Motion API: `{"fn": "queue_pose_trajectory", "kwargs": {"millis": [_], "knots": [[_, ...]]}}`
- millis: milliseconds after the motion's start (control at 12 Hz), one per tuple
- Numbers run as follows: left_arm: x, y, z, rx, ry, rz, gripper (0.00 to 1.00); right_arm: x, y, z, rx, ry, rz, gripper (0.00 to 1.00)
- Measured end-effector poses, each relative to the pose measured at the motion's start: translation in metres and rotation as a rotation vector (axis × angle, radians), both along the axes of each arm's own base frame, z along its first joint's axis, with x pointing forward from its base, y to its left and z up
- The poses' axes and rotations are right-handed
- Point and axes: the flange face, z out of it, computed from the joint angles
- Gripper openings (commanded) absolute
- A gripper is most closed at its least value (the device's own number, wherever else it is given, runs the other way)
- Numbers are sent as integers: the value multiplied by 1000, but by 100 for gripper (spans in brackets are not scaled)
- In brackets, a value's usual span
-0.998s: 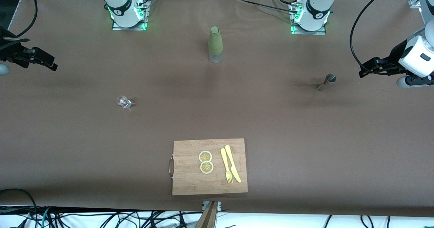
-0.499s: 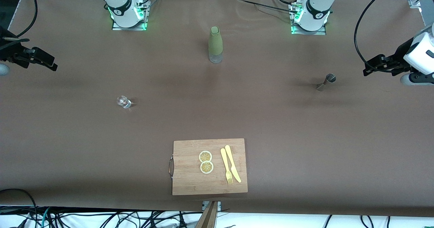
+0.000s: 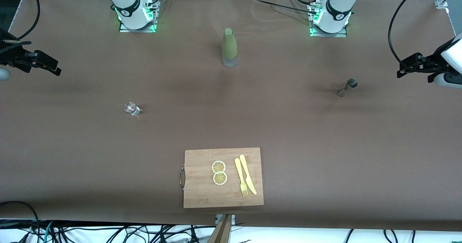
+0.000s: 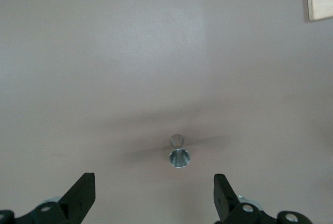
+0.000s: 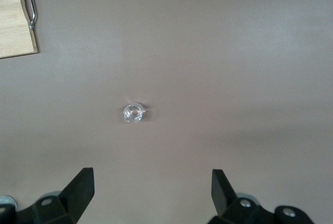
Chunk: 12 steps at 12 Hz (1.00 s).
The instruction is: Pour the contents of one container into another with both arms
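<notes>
Nothing is poured yet: the left gripper (image 3: 406, 66) hangs wide open and empty at its table end with the metal cup (image 3: 347, 87) below it, while the right gripper (image 3: 45, 65), likewise spread and empty, waits above the small glass (image 3: 131, 108).

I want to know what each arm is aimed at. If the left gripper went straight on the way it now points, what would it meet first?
Most likely the small metal jigger, which stands between the open fingers' lines ahead of the left gripper. Nothing else shows in that line; depth is hard to judge, so it could meet bare table instead.
</notes>
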Motion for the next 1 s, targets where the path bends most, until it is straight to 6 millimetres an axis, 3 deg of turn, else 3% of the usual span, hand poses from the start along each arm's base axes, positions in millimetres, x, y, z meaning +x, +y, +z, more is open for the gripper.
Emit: {"fn": "queue_pose_trajectory", "kwargs": {"millis": [249,748,998], "knots": [[-4,27,0,-12,-1,-23,100,0,0,0,0,0,0,100],[-15,62,-3,-50,36,22,100,3,0,-7,0,10,0,100],[-18,67,-4,-53,46,31,100,10,1,-21,0,36,3,100]]}}
